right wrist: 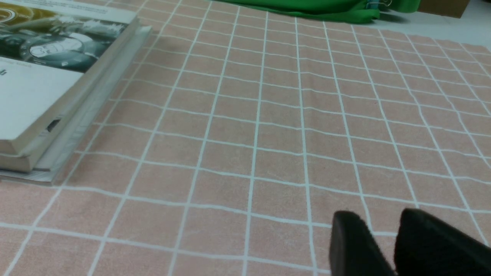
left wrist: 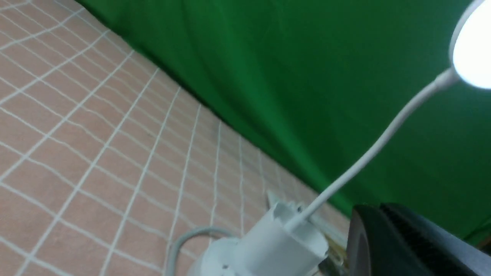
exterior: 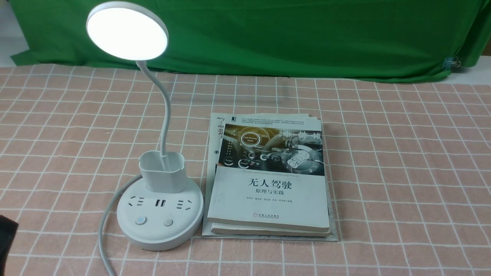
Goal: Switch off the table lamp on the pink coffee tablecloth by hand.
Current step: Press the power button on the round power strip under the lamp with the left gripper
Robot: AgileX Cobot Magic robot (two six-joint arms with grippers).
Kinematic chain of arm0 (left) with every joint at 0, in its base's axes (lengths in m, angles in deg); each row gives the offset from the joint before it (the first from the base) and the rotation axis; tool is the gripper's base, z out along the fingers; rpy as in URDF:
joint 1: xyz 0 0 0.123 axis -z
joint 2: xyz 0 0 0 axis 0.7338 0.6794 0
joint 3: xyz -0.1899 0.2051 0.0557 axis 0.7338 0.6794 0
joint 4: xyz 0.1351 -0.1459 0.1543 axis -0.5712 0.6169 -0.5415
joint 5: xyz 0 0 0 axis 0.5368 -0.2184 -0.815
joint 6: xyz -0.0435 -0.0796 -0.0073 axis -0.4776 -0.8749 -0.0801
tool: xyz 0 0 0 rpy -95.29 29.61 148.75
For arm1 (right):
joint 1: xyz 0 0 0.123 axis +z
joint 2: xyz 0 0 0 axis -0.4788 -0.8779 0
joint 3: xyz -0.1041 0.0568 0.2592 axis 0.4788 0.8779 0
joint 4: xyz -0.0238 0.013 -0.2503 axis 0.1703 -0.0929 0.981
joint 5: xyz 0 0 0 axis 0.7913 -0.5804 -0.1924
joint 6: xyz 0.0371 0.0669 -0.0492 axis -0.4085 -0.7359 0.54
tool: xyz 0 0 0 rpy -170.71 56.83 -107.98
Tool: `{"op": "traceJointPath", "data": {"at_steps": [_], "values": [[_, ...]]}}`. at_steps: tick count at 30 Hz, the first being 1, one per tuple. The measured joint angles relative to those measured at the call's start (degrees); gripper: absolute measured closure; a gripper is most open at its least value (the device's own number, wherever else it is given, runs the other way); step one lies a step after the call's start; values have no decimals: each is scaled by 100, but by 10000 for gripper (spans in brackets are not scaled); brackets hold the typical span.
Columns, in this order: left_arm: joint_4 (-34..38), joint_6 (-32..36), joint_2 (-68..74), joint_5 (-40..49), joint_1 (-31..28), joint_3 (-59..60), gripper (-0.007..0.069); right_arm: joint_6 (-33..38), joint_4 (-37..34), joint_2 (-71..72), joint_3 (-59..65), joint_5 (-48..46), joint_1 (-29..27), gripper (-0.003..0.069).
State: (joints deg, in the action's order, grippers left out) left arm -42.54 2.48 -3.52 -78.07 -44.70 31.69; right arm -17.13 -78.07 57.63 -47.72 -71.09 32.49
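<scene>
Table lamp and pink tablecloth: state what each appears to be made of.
The table lamp looks like moulded white plastic with a matte-to-satin finish: the base and cup are smooth and show a soft sheen. The pink tablecloth looks like woven fabric, matte: it has faint wrinkles and wavy grid lines. Which fibre it is cannot be told.
</scene>
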Motion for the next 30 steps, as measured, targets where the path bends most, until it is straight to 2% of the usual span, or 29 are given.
{"op": "traceJointPath", "data": {"at_steps": [3, 7, 8, 13, 14, 15, 17, 21, 25, 27, 30], "values": [[114, -214, 0, -60, 0, 0, 620, 0, 0, 0, 0, 0, 0, 419], [35, -266, 127, 780, 0, -428, 620, 0, 0, 0, 0, 0, 0, 419], [-231, -266, 476, 1428, 0, -894, 620, 0, 0, 0, 0, 0, 0, 419], [-1102, -86, 2232, 3433, 0, -2476, 620, 0, 0, 0, 0, 0, 0, 419], [-1130, -54, 2232, 3522, 0, -2476, 620, 0, 0, 0, 0, 0, 0, 419], [-1339, 296, 3122, 4227, 0, -3006, 620, 0, 0, 0, 0, 0, 0, 419], [-1422, 689, 3915, 4791, 0, -3374, 620, 0, 0, 0, 0, 0, 0, 419], [-1525, 1101, 5391, 5107, 133, -3893, 620, 0, 0, 0, 0, 0, 0, 419], [-1659, 1138, 6411, 5095, 569, -4213, 622, 0, 0, 0, 0, 0, 0, 419], [-1876, 1047, 7231, 5100, 1064, -4548, 626, 0, 0, 0, 0, 0, 0, 419], [-2114, 904, 7883, 5136, 1502, -4925, 628, 0, 0, 0, 0, 0, 0, 419]]}}
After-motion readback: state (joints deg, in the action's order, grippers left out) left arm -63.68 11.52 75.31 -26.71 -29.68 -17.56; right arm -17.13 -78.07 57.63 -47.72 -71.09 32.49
